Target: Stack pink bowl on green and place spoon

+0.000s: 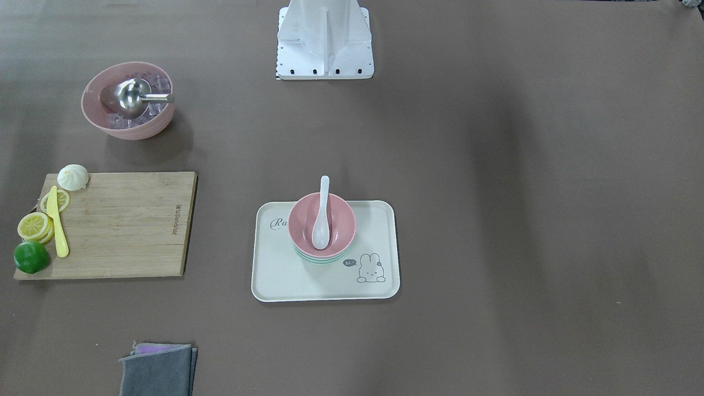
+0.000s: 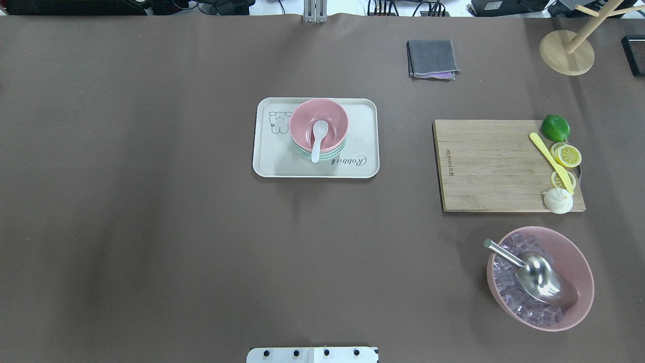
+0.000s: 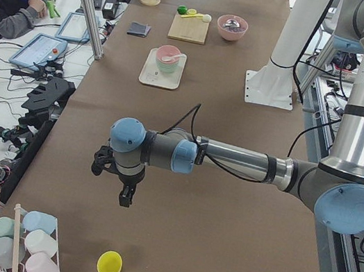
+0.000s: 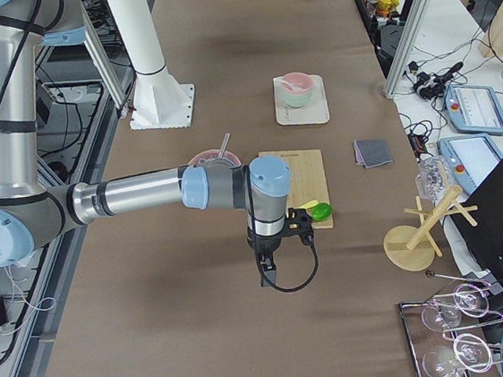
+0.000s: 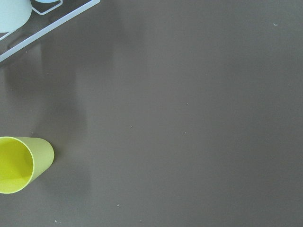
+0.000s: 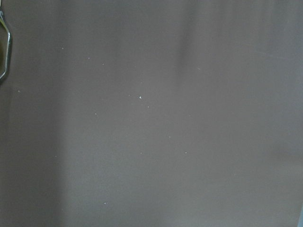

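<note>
The small pink bowl [image 1: 340,219] sits on top of the stack of mint-green bowls [image 1: 322,259] on a cream rabbit tray [image 1: 275,275]. The white spoon [image 1: 322,217] lies in the pink bowl, handle over the rim. The overhead view shows the same: pink bowl [image 2: 335,120], green stack [image 2: 328,156], spoon [image 2: 318,138]. My left gripper [image 3: 126,197] shows only in the exterior left view, far from the tray; I cannot tell if it is open. My right gripper [image 4: 267,275] shows only in the exterior right view, past the cutting board; I cannot tell its state.
A wooden cutting board [image 2: 484,166] holds a lime, lemon slices, a yellow knife and a bun. A larger pink bowl [image 2: 582,262] holds clear cubes and a metal scoop. A grey cloth [image 2: 432,58] and a wooden stand [image 2: 567,53] are at the far edge. A yellow cup [image 5: 21,163] lies below my left wrist.
</note>
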Robot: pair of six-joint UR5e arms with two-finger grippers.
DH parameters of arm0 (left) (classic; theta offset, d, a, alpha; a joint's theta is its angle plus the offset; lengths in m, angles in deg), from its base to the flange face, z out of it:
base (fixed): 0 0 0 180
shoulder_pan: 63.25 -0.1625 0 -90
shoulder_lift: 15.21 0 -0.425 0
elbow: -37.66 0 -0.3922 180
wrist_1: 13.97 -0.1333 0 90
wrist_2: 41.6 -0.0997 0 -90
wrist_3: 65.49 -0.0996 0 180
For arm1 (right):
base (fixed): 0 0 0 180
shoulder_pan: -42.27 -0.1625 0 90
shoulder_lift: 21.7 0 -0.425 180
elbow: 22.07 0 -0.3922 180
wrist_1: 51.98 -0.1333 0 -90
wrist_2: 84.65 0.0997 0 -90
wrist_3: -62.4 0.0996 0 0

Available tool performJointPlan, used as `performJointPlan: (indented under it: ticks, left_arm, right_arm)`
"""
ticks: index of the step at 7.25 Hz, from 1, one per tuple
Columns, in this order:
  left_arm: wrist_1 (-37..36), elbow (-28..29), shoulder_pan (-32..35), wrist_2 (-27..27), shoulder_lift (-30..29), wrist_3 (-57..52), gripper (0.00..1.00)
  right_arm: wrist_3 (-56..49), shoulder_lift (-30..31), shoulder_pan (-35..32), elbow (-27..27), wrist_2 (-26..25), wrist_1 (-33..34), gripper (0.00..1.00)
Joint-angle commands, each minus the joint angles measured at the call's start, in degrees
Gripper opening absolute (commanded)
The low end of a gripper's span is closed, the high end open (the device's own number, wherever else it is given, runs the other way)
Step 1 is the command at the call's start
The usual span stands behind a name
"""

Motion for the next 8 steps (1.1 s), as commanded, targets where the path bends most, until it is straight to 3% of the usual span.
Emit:
performJointPlan:
  ticks: [1,8]
  left_arm:
    - [2.21,-0.16,0.13,0.28,1.41,-0.38,0.99]
    - [2.32,-0.16,0.05,0.10,3.16,-0.03,0.99]
  right_arm:
    - [0.06,1.54,-0.01,0.05,2.04,-1.40,1.00]
    - [-0.38,1.63,0.43,-0.74,5.12,-4.82,1.00]
